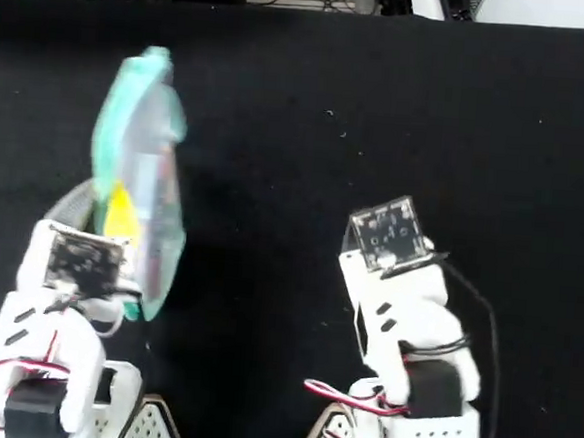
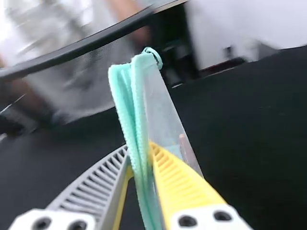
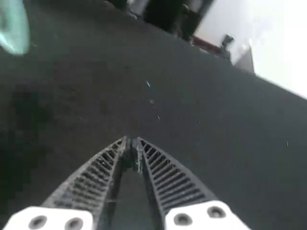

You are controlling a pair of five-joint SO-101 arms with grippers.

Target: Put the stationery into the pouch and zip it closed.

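1. The black worktop (image 1: 380, 105) carries both arms, which stand at its near edge, left and right.
2. The pouch (image 1: 142, 148) is on the left. It is lifted off the worktop and held edge-on, with its clear walls hanging below the mint zip band. It runs from your left arm out toward the far side.
3. Your left end effector (image 2: 140, 152) is clamped on the pouch's zip band, with the grey finger on one side and the yellow finger on the other.
4. Your right end effector (image 3: 131, 143) is pinched together with nothing in it. It points down at bare worktop right of centre, well apart from the pouch.
5. Stationery (image 1: 158, 182) shows through the clear wall as thin coloured strips. You cannot tell which items they are.
6. The zip pull (image 2: 152, 53) sits at the far end of the band. The two mint edges lie pressed together along the stretch you can see, but whether the zip is fully run home cannot be told.
7. Judged from this, loading looks finished and you are at the zipping step or its check. Next you would need to open the left end effector and let go of the pouch. Watch that the pouch does not twist.
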